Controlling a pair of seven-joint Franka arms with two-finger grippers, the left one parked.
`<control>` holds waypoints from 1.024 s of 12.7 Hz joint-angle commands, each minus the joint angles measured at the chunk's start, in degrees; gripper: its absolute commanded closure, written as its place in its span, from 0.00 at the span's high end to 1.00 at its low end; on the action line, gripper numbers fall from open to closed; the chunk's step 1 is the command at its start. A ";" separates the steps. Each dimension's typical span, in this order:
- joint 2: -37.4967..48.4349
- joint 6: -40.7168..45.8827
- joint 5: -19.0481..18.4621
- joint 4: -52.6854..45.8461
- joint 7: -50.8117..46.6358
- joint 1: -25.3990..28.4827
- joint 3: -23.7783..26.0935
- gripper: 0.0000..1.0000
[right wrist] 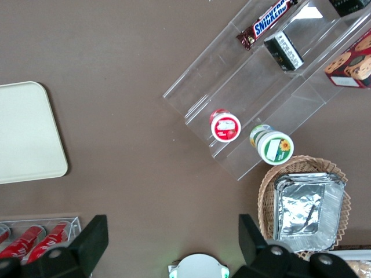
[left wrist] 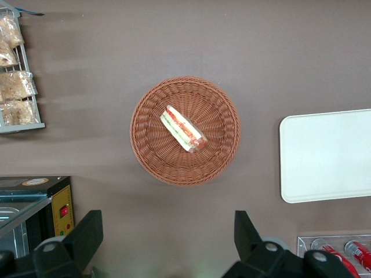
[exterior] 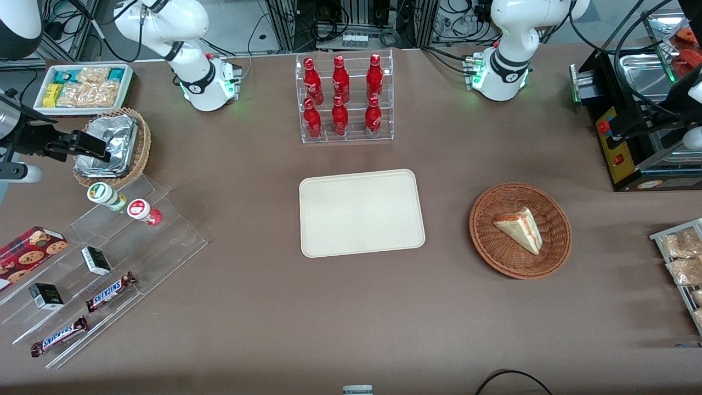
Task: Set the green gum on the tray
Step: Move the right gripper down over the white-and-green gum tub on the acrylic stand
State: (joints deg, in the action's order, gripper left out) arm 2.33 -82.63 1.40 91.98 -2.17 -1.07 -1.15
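We find a brown table (exterior: pixel 247 307) covered edge to edge in a matte brown surface, with cables, metal racks and equipment in the room past its upper edge in the front view. We take the tray (exterior: pixel 362 213) as our landmark: it lies flat near the table's middle, cream-coloured, with nothing on it.

The green gum (exterior: pixel 105 196) stands on a clear stepped display stand (exterior: pixel 98 263), well apart from the tray toward the working arm's end of the table. A red-lidded bottle (exterior: pixel 143 211) stands just beside it on the same stand, slightly closer to the tray. The stand also carries two chocolate bars (exterior: pixel 111 292), small dark boxes (exterior: pixel 96 260) and a cookie box (exterior: pixel 30 249).

The gripper (exterior: pixel 88 147) hangs above a wicker basket of foil containers (exterior: pixel 112 145), farther from the front camera than the green gum and not touching it. The wrist view shows its fingers (right wrist: pixel 93 240) spread wide with nothing between them.

A clear rack of red bottles (exterior: pixel 344 99) stands farther from the front camera than the tray. A round basket (exterior: pixel 520 230) holding a sandwich wedge (exterior: pixel 520 229) sits toward the parked arm's end from the tray. A white bin of snack packets (exterior: pixel 85 88) sits near the working arm's base.
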 commanded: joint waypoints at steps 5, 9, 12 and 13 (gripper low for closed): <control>0.56 -4.01 0.53 4.92 4.16 -0.33 -3.06 1.00; 3.37 -17.45 0.36 17.15 21.21 -3.93 -4.39 1.00; 5.13 -27.82 0.44 25.24 38.42 -7.00 -4.30 1.00; 5.66 -31.16 0.44 27.87 41.86 -7.71 -4.30 1.00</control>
State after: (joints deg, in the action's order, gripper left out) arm 4.21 -107.83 1.41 113.11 33.01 -7.37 -5.71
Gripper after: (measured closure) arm 0.000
